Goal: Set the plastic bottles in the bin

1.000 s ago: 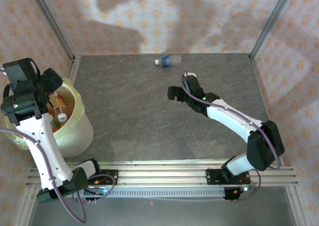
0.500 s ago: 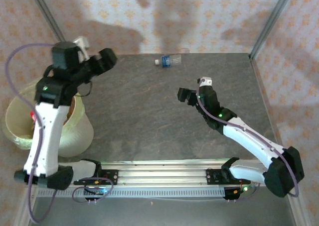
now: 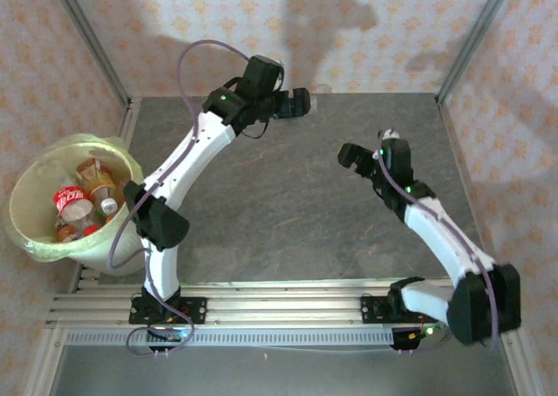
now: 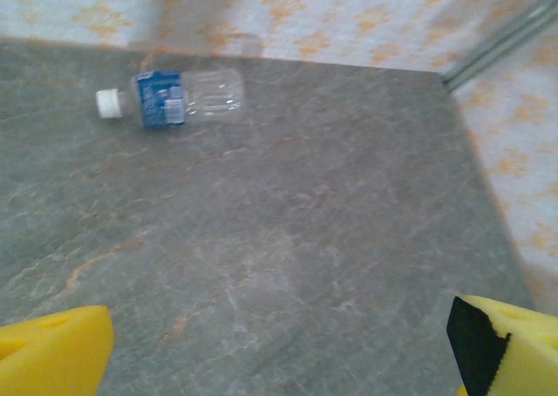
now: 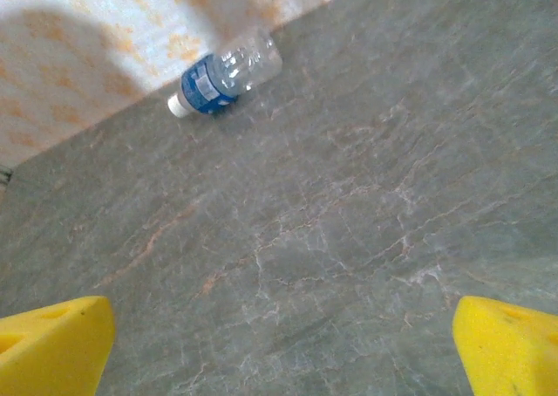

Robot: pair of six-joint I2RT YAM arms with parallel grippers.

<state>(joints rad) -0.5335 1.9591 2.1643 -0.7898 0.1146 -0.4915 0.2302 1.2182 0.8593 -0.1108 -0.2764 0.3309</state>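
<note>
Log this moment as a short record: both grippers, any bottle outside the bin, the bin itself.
left gripper: open, empty, above the far part of the table, facing the loose bottle
right gripper: open, empty, above the table's right-centre, also facing that bottle
loose bottle: clear, blue label, white cap, lying on its side near the back wall, untouched
bin: by the table's left edge, yellow-green liner
bin contents: several bottles, one red-labelled
task status: one bottle not yet in the bin
</note>
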